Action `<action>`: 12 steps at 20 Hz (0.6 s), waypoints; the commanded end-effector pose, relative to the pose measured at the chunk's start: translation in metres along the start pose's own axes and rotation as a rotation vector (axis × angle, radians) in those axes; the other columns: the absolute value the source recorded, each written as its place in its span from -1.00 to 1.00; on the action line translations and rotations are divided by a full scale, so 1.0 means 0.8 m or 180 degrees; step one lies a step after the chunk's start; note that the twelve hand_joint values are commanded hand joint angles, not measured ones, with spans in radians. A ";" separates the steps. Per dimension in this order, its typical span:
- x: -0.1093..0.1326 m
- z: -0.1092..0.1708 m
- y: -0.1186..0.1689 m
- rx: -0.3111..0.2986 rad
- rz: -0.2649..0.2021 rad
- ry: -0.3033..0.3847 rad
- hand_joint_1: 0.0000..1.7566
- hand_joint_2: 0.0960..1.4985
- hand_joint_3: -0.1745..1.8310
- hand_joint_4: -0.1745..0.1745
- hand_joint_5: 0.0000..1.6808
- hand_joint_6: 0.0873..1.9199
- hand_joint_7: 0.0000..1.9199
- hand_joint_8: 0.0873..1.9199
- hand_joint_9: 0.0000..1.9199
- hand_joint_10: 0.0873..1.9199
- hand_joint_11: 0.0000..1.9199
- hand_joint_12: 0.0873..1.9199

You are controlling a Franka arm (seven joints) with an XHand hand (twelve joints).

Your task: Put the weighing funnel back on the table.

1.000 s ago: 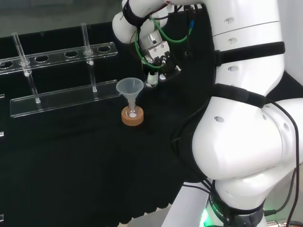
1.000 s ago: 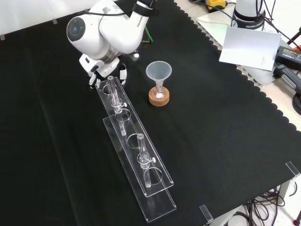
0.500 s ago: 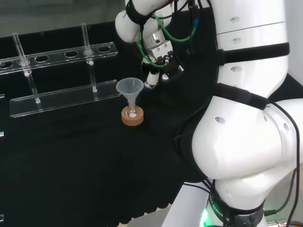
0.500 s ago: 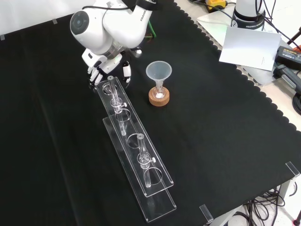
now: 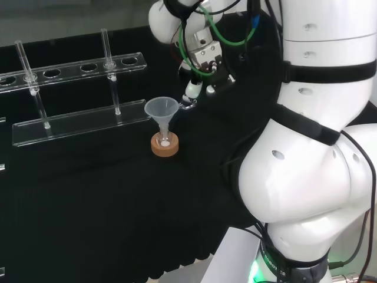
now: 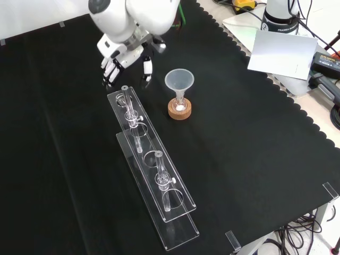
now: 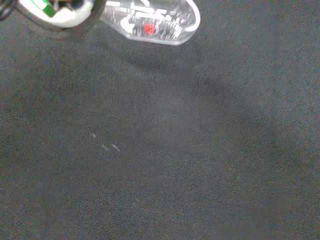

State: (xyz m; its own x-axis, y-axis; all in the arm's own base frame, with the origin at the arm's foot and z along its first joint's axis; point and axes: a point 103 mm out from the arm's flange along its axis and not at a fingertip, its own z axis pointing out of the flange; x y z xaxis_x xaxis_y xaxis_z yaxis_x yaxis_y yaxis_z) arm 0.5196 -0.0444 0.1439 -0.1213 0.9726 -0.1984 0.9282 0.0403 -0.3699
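- The robot hand (image 6: 123, 54) is hanging above the worktop (image 6: 239, 149), fingers (image 6: 109, 69) relaxed and spread, gripping nothing visible.
- Beneath it, the clear weighing funnel can just be picked out near the fingertips.
- Release is looking done but unconfirmed.

No text, label, number or sign could be read anywhere except the name FRANKA on the robot base in the front view. The white sheet (image 6: 276, 48) beyond the cloth's edge in the front view bore only a faint mark near one corner, too small to make out. In the wrist view, the clear weighing funnel showed a small red patch among pale streaks, and no letters or figures could be told in it.
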 end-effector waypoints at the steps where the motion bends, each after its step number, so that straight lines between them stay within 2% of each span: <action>1: -0.014 -0.037 -0.056 -0.0202 0.0176 0.0074 -0.10 -0.26 -0.38 -0.10 -0.50 -0.83 -0.73 -0.38 -0.39 -0.48 -0.57 0.31; 12: -0.010 -0.080 -0.115 -0.0336 0.0314 0.0004 -0.10 -0.25 -0.38 -0.10 -0.49 -0.85 -0.72 -0.39 -0.39 -0.48 -0.57 0.31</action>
